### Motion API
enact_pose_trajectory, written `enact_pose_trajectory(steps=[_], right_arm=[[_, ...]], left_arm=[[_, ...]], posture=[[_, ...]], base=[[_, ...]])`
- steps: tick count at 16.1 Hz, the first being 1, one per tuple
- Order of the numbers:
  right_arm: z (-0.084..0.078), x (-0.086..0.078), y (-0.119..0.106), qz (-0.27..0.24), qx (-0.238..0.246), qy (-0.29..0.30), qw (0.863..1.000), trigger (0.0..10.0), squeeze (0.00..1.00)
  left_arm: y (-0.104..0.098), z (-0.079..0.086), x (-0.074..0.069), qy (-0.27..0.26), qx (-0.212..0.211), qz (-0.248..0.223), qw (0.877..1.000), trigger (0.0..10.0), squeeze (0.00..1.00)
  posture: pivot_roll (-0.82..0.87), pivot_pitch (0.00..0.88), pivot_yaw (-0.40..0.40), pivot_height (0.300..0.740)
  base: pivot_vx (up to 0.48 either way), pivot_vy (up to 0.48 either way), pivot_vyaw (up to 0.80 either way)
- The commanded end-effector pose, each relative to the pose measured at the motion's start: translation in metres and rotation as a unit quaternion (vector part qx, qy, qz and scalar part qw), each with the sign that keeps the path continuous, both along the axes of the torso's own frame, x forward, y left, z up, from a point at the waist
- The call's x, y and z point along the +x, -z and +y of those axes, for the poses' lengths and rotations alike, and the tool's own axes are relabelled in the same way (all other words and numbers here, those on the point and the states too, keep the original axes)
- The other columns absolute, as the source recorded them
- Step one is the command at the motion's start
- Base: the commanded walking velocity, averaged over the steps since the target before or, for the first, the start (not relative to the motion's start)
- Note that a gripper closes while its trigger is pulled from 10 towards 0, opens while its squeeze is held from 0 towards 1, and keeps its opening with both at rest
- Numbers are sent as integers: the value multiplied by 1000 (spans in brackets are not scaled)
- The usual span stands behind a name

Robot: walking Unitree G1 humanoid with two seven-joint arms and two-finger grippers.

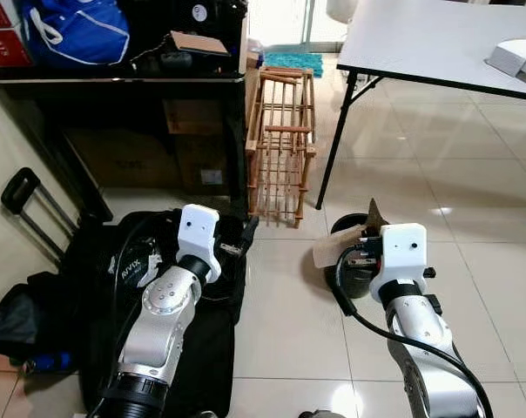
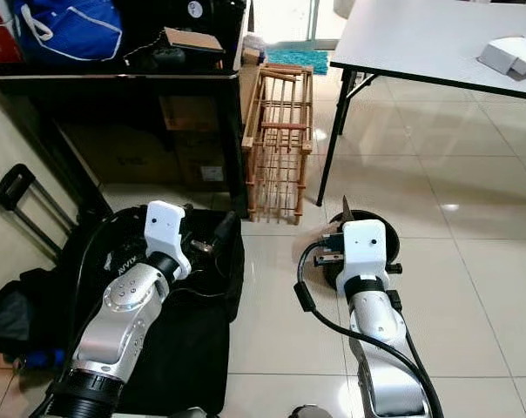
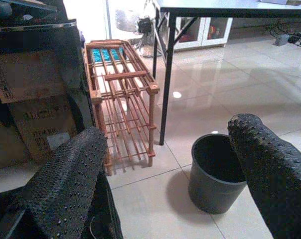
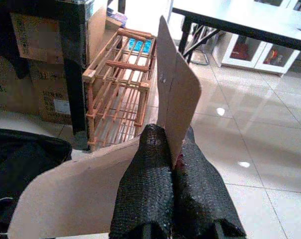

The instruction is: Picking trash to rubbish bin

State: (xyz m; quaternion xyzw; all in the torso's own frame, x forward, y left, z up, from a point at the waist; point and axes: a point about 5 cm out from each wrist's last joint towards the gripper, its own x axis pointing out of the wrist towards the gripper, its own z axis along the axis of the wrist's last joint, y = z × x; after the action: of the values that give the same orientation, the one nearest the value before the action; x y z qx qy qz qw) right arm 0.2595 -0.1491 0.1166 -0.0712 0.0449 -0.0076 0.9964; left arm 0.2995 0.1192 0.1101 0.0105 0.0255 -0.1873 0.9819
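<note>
Right jaws [image 4: 173,149] pinch bent tan cardboard [image 4: 178,97] above round black bin [image 3: 216,172]; left jaws [image 3: 165,169] wide.

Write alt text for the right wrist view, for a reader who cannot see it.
The right tool is shut on a bent piece of brown cardboard, its two black fingers pinching the sheet. Behind stand a wooden rack, a pale tiled floor and a table.
</note>
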Motion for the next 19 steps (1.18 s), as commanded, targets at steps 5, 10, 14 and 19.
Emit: enact_pose_trajectory(steps=[5,10,14,19], right_arm=[[1,0,2,5,1,-1,1000,10000,0],[1,0,4,12,1,1,1000,10000,0],[2,0,4,11,0,-3,1000,10000,0],[3,-1,5,11,0,-4,1000,10000,0]], left_arm=[[-3,-2,-2,12,4,-6,1000,10000,0],[-3,-3,-3,14,3,-5,1000,10000,0],[-1,-4,-4,21,0,1,1000,10000,0],[-1,-6,-5,30,0,6,1000,10000,0]], posture=[[-28,97,37,740],[-28,100,38,740],[-27,100,38,740],[-27,101,39,740]], base=[[0,0,0],[0,0,-417],[0,0,-686],[0,0,0]])
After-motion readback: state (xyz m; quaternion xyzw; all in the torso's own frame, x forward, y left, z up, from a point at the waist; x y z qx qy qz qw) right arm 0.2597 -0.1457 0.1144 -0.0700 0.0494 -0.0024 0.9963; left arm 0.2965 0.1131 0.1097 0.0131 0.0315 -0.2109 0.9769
